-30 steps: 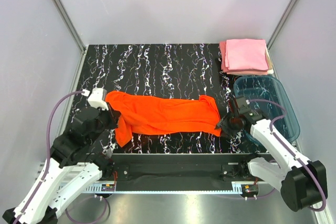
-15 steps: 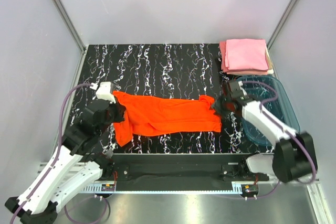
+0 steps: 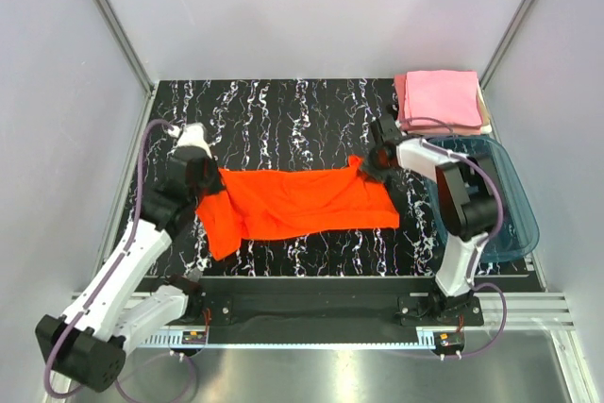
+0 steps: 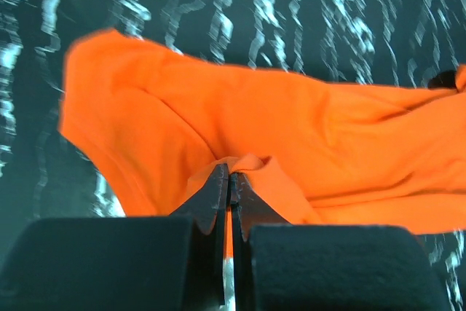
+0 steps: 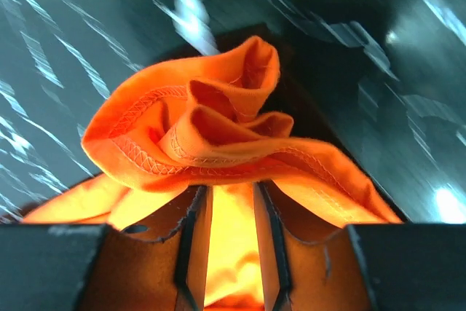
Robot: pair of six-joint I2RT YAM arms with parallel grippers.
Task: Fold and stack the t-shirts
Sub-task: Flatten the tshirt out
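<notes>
While you've got both arms reaching over the black marbled table (image 3: 283,110), the orange-red t-shirt (image 3: 302,200) lies stretched across the middle of it, pinched at its left end. Your left gripper (image 3: 203,181) is clamped tight on a fold at the shirt's left end, and its wrist view shows the fingers (image 4: 215,194) pressed together with cloth between them. Your right gripper (image 3: 373,165) is partly open over a bunched-up hem at the far right corner, not gripping it yet. The pink t-shirts (image 3: 442,99) sit folded in a stack at the far right corner, just behind the teal tub (image 3: 491,195).
</notes>
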